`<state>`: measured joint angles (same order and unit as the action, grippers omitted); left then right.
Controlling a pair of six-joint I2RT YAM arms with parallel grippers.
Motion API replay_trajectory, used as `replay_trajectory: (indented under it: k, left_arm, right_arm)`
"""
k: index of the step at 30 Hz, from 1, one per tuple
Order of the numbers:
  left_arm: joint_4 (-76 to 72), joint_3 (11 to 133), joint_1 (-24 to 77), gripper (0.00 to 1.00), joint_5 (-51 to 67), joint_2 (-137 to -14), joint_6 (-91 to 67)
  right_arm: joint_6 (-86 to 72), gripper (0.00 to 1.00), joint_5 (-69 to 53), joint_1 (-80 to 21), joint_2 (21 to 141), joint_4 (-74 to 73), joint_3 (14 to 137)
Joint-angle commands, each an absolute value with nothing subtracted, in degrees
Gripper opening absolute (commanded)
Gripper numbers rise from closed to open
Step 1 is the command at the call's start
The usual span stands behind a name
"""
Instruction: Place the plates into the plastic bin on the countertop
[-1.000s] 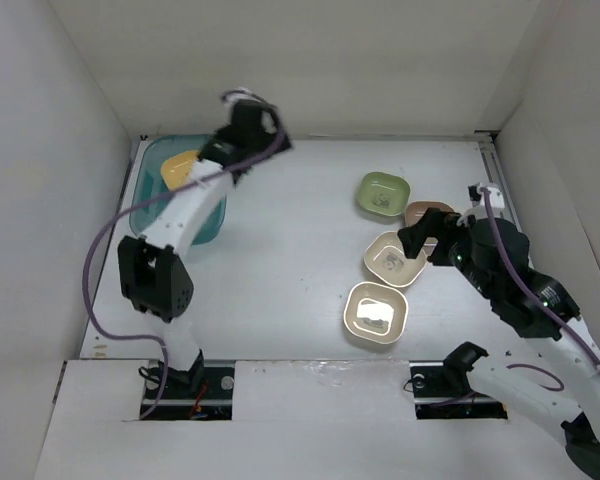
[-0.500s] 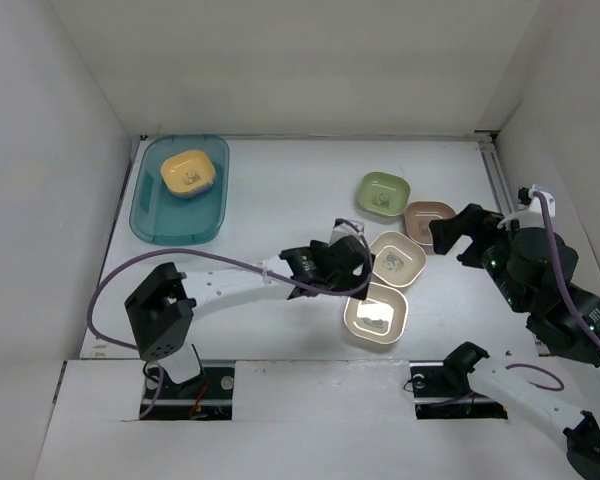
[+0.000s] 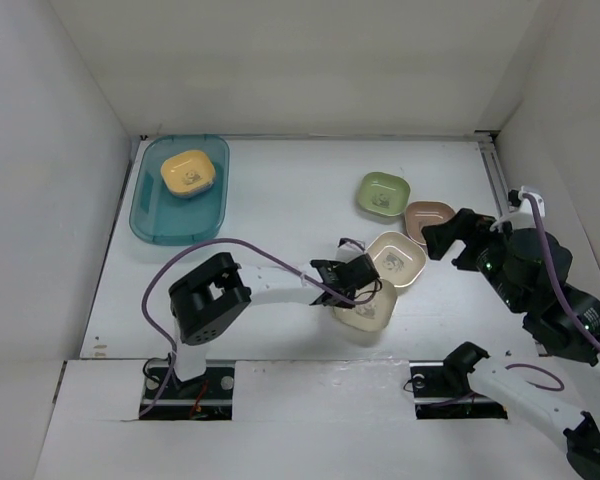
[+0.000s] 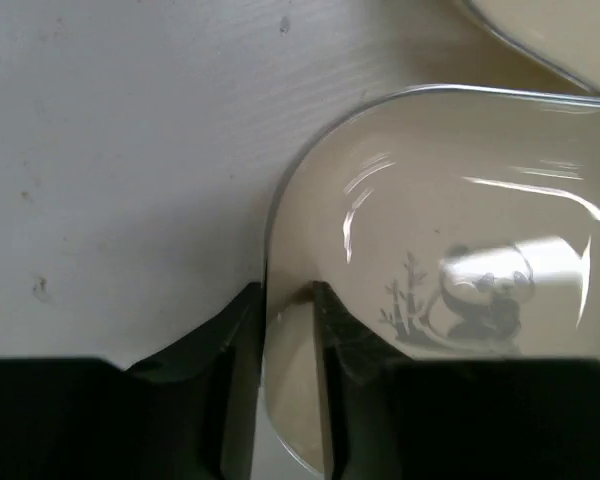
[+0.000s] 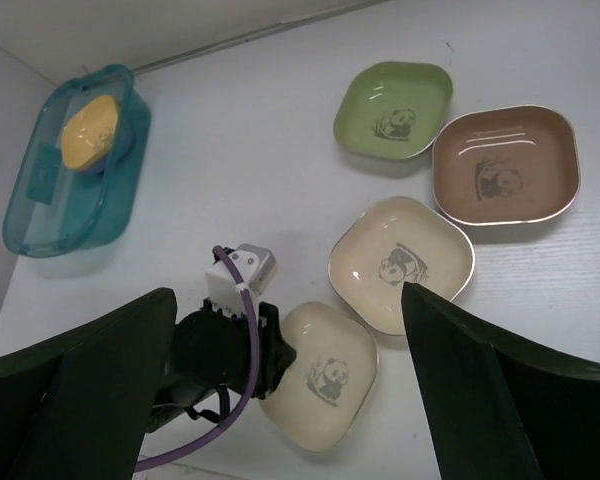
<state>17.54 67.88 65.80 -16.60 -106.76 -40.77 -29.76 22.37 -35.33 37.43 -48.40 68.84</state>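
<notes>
Our left fingers (image 3: 360,290) pinch the rim of the near beige plate (image 3: 372,310) on its left side. The left wrist view shows one finger inside the dish and one outside. We cannot tell whether that plate is clear of the counter (image 3: 280,210). Just behind it lies a second beige plate (image 3: 396,259). Farther back are a brown plate (image 3: 429,216) and a green plate (image 3: 383,193), side by side. Our right fingers (image 3: 450,230) hang spread wide, holding nothing, high over the right side of this group by the brown plate. The bin (image 3: 145,215) sits well apart at the counter's far left corner. A yellow plate (image 3: 188,172) lies in its far end.
</notes>
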Motion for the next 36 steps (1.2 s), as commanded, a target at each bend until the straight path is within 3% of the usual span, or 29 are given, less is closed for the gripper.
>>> replay_trajectory:
  k: [1,3,13,18,24,29,36]
  left_arm:
    - [24.2,68.7,65.5,0.15,-21.8,-110.8,-46.0]
    - [31.3,69.4,65.5,0.01,-28.0,-110.8,-49.6]
    - [45.0,68.8,50.0,0.00,-38.7,-91.2,-54.4]
    - [38.2,74.1,37.3,0.00,-34.7,-82.9,-47.6]
    - [31.1,80.2,12.0,0.00,-24.3,-81.6,-50.2]
    - [30.6,91.4,-4.9,0.00,-19.2,-91.7,-50.0]
    - [28.7,110.5,-12.6,0.00,-6.2,-113.8,-36.4]
  right_arm:
    - [-29.0,1.00,22.3,-35.5,36.7,-45.6,69.1]
    - [-29.0,1.00,22.8,-35.5,38.1,-45.6,68.6]
    - [-28.5,1.00,20.0,-35.5,41.1,-40.2,67.3]
    - [-27.9,1.00,17.9,-35.5,42.9,-38.8,67.3]
    - [-26.9,1.00,13.1,-35.5,44.9,-33.6,65.1]
    - [-26.9,1.00,8.4,-35.0,46.1,-30.4,62.0]
    - [-26.3,1.00,6.5,-35.0,47.1,-27.9,59.9]
